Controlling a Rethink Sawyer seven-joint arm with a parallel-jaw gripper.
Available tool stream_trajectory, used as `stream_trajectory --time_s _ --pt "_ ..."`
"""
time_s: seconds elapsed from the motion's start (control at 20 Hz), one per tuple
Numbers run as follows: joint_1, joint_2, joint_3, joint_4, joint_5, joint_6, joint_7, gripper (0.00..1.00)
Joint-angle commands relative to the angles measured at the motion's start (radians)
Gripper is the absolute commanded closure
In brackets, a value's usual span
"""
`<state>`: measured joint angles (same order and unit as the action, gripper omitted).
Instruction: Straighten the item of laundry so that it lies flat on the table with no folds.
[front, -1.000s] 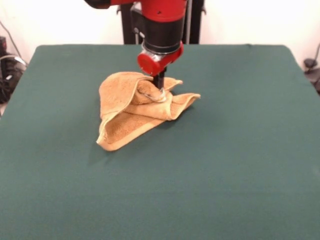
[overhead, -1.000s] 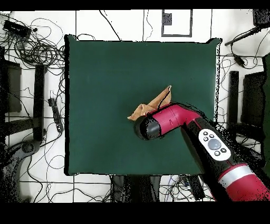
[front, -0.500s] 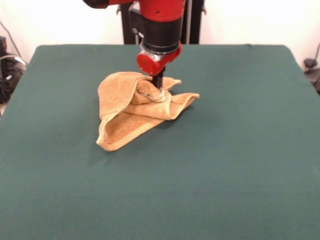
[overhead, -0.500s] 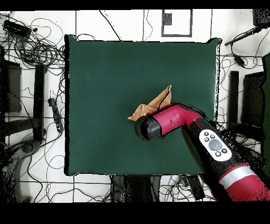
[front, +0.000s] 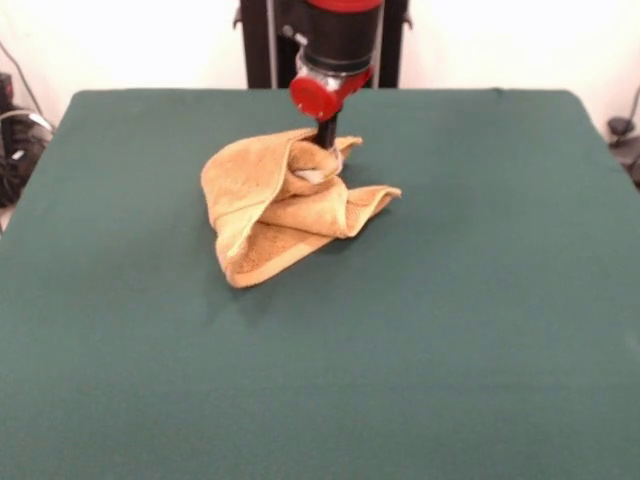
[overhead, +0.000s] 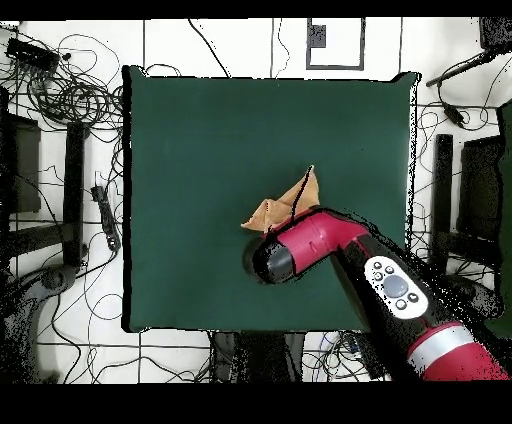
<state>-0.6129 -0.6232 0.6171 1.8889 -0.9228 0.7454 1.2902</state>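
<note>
a soft, light, crumpled golden-orange terry towel (front: 283, 207) bunches under the pincer (front: 322, 160), which pinches its upper fold; best held by a corner.

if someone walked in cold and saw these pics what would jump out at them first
The golden-orange towel, bunched into a folded heap just beyond the middle of the dark green table in the front view. Right above it, the red and black arm comes down with its gripper sunk into the top of the heap, where a bit of the cloth looks drawn upward. In the overhead view, tangled cables litter the floor around the table.
</note>
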Motion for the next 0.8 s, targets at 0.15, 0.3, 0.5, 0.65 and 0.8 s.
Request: stream_trajectory --time_s 0.15,0.3,0.5,0.65,0.8 --pt "0.091 -0.063 -0.012 0.165 0.080 0.043 0.066 1.00" --pt "0.093 -0.085 -0.011 0.177 0.113 0.067 0.052 1.00" --pt "0.088 -0.111 -0.011 0.188 0.150 0.101 0.014 1.00" --pt "0.086 -0.124 -0.012 0.190 0.168 0.121 -0.004 1.00" --pt "0.083 -0.135 -0.010 0.196 0.182 0.131 -0.014 1.00"
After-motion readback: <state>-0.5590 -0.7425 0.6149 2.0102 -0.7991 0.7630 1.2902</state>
